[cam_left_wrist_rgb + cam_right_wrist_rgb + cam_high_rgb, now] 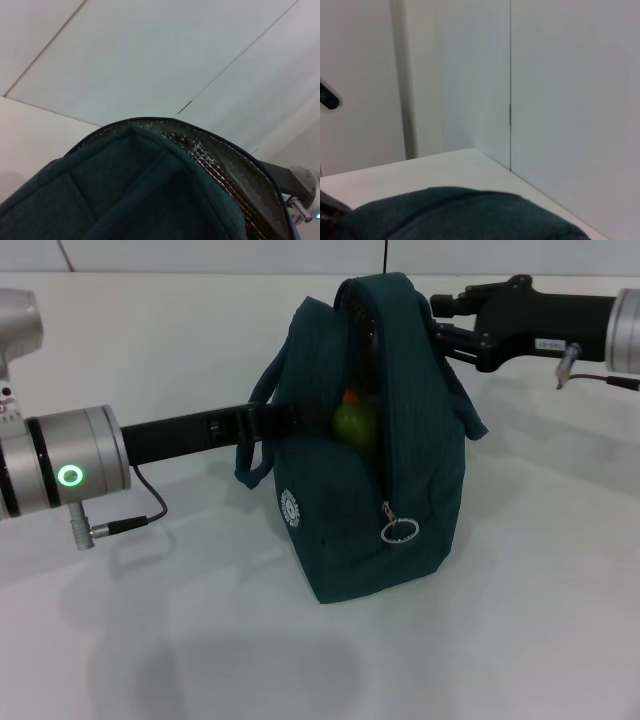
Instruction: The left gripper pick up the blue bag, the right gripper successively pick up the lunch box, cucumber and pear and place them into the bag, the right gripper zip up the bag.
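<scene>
The blue bag [350, 530] stands upright mid-table, its top gaping and its ring zipper pull [400, 531] hanging low on the front. In the opening I see an orange bit of something above a round green fruit. The lunch box is hidden. My left gripper [288, 418] reaches in from the left and is shut on the bag's left rim, behind a loop handle. My right gripper [440, 324] sits open against the bag's upper right edge. Both wrist views show bag fabric [135, 200] [465, 215] close up.
The white table [540, 620] spreads around the bag. A cable [150, 510] from my left arm droops below it at the left. The foil lining [220, 170] shows in the left wrist view, with the right arm's cuff [300, 187] beyond.
</scene>
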Controlling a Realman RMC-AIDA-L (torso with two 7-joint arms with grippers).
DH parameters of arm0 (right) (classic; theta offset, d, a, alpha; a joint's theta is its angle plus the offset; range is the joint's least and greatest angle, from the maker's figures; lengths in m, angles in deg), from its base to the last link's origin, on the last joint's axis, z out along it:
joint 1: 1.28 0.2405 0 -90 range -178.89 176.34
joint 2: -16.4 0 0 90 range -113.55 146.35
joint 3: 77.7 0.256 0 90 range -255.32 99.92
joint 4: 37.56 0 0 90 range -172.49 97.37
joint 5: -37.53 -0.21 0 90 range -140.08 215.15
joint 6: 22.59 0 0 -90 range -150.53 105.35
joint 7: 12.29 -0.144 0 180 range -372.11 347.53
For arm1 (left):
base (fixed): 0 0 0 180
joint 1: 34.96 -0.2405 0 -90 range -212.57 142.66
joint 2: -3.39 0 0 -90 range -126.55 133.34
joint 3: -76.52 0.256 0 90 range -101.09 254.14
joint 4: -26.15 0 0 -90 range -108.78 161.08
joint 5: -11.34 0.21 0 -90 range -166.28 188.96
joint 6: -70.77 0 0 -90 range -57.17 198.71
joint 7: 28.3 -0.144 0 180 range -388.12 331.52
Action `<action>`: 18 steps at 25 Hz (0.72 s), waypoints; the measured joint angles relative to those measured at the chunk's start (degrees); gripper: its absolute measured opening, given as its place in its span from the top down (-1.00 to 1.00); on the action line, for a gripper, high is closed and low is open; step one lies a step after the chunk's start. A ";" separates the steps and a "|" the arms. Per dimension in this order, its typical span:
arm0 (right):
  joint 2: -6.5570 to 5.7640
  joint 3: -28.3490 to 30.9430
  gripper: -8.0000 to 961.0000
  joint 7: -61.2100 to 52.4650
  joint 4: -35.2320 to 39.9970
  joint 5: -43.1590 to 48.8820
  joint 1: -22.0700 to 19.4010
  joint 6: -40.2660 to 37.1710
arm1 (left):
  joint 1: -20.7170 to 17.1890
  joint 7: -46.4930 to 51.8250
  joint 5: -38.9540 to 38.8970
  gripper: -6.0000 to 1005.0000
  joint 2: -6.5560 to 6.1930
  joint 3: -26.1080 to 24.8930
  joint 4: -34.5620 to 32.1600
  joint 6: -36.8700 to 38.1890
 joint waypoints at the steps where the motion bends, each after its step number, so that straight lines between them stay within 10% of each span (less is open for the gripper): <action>1: -0.05 0.14 0.49 -0.06 0.82 -0.17 -0.71 -0.52 | 0.00 0.00 0.00 0.89 0.00 0.00 0.06 0.00; 9: -0.16 0.74 0.16 2.32 8.05 -6.02 -9.03 -5.77 | -0.09 -0.05 0.05 0.89 0.09 -0.92 0.90 0.29; 18: -0.41 0.37 -0.47 9.97 10.10 -8.73 -15.52 -28.23 | 0.20 -0.74 -0.06 0.89 0.14 -3.68 2.33 2.58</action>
